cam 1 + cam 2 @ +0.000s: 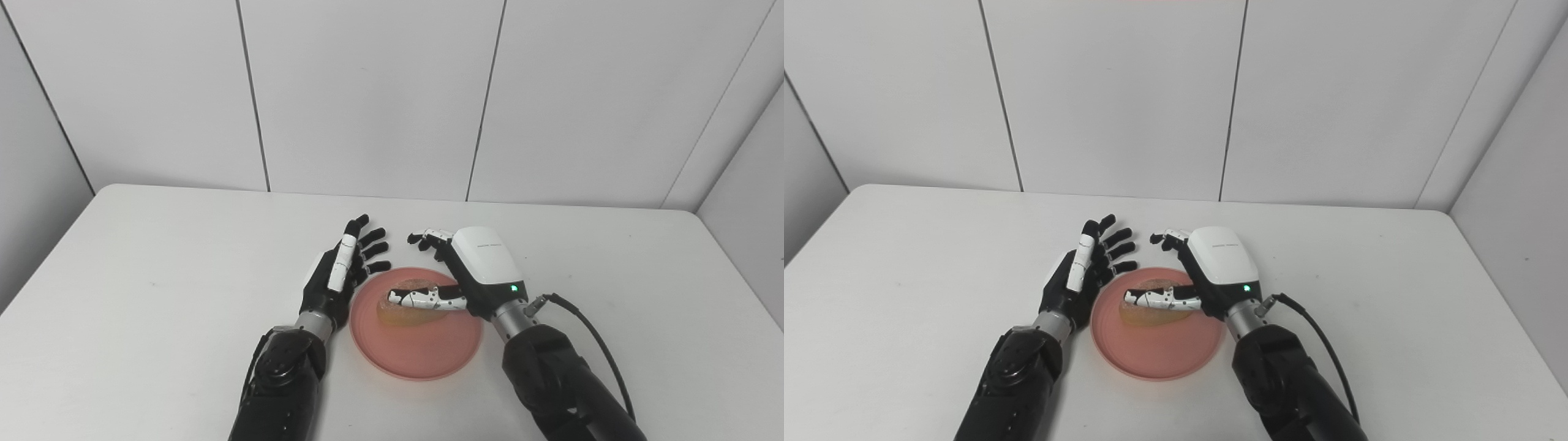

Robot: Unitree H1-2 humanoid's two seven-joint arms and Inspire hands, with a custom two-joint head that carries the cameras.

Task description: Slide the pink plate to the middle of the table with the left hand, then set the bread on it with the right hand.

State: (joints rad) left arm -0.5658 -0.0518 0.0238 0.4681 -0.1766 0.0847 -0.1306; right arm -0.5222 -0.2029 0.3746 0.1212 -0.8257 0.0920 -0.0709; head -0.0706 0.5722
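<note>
White wall panels with thin dark seams are seen behind a white table (153, 294), whose far edge runs along the wall. Near the middle of the table, a little toward the near edge, the pink plate (422, 358) is laid flat. The bread (409, 313), a yellowish piece, is seen on the far half of the plate, partly covered by the thumb of the right hand (465, 269). This right hand is held over the far right part of the plate with its fingers (429, 236) curved and spread beyond the far rim, while the thumb lies across the top of the bread; the fingers are not closed around the bread, and whether the thumb really touches it cannot be told. The left hand (337, 272) is placed just beside the left rim of the plate, with the fingers a little bent and apart, pointing mostly to the right, and nothing is held in it. A black cable (597, 343) is seen at the right wrist.
</note>
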